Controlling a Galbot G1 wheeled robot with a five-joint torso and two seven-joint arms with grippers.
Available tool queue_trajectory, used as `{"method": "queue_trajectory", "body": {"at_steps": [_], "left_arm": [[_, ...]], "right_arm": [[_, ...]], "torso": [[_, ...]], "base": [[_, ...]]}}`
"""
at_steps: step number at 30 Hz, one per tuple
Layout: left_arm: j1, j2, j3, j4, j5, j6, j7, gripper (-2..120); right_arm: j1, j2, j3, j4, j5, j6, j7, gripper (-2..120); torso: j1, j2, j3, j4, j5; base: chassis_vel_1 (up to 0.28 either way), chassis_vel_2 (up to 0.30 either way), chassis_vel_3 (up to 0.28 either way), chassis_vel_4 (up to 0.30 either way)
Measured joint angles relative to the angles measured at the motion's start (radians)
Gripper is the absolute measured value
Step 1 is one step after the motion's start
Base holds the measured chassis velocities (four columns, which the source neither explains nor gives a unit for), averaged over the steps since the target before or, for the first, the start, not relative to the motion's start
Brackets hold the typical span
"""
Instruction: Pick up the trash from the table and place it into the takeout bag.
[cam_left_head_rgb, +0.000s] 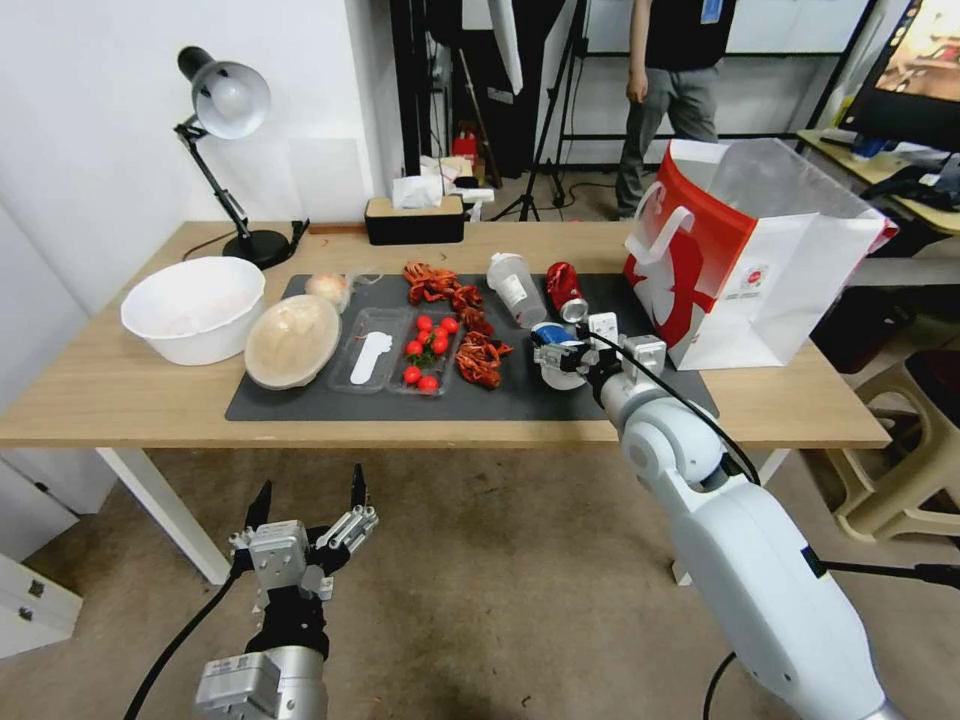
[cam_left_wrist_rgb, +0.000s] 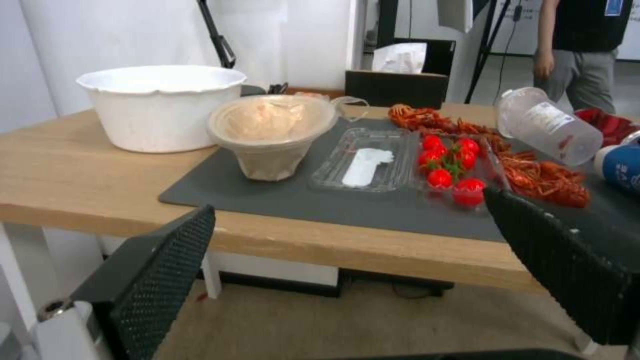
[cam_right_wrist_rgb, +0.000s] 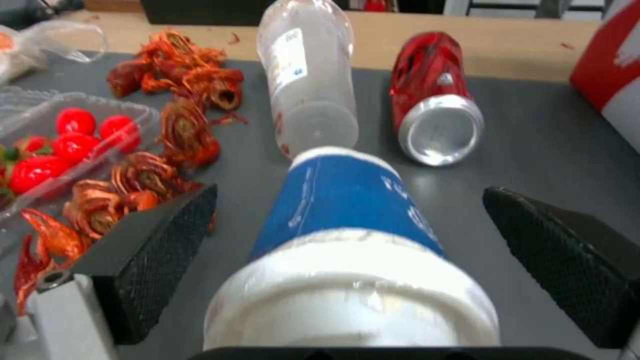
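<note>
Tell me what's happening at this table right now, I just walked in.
A two-armed robot is clearing trash into the takeout bag. Its right gripper is over the dark mat, fingers open on either side of the blue paper cup lying on its side, not closed on it. The clear plastic cup and crushed red can lie just beyond. The left gripper is held open in front of the table edge.

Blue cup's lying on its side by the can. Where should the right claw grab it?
Across the blue sleeve of the blue paper cup, coming from its lidded end. It lies lengthwise between the open right claw's fingers, base toward the clear plastic cup. The wider white lid would probably slip.
</note>
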Motion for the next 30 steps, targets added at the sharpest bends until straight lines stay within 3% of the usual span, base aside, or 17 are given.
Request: {"method": "queue_trajectory", "body": {"at_steps": [11,29,30], "left_arm": [[0.003,0.000,0.005,-0.003,0.004,-0.011,-0.003,100],[0.005,0.000,0.006,-0.008,0.005,-0.018,-0.010,100],[0.007,0.000,0.010,-0.012,0.003,-0.017,-0.010,100]], "right_arm": [[-0.018,0.011,0.000,0.016,0.008,-0.063,0.052,100],[-0.036,0.037,0.005,-0.006,0.034,-0.071,0.077,100],[-0.038,0.037,0.005,-0.007,0.034,-0.071,0.078,95]], "torso": [[0.000,0.000,0.000,0.0001,0.0001],[0.000,0.000,0.000,0.0000,0.0001],[0.000,0.000,0.000,0.0001,0.0001]], "base": [[0.000,0.000,0.000,0.000],[0.000,0.000,0.000,0.000],[0.000,0.000,0.000,0.000]]}}
